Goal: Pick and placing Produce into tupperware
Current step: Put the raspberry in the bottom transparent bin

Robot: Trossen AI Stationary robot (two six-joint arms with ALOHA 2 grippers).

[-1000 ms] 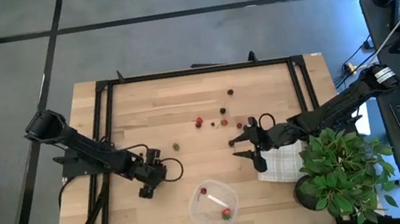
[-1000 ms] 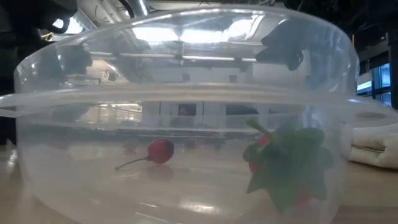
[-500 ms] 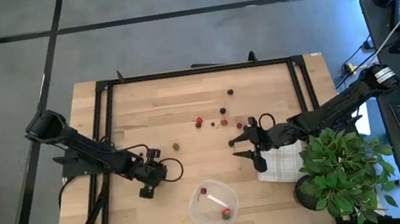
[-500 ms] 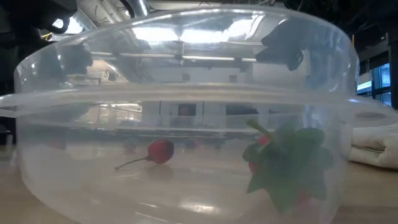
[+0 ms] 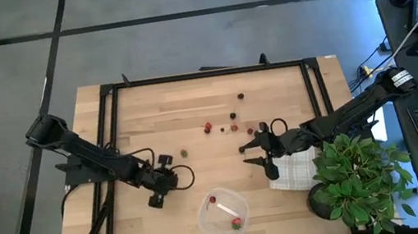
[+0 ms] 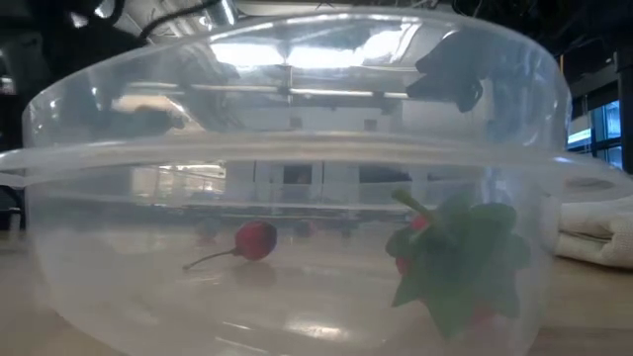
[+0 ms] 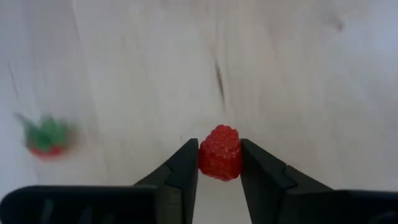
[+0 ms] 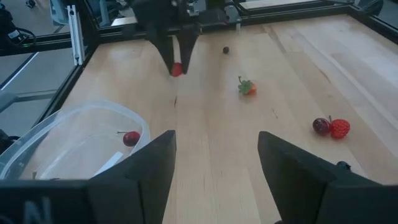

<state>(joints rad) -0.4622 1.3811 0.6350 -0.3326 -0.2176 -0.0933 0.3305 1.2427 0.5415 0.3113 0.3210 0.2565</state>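
Overhead, the left gripper (image 5: 170, 175) sat near the tupperware (image 5: 224, 215); both wrist views showed its fingers (image 7: 184, 169) clamped on a red raspberry (image 7: 220, 153). The right gripper (image 5: 258, 154) hovered, jaws apart.

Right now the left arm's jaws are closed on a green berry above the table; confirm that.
Wrong colour: the left gripper is closed on a red raspberry, not a green one. The left wrist view shows it between the jaws, above the table.
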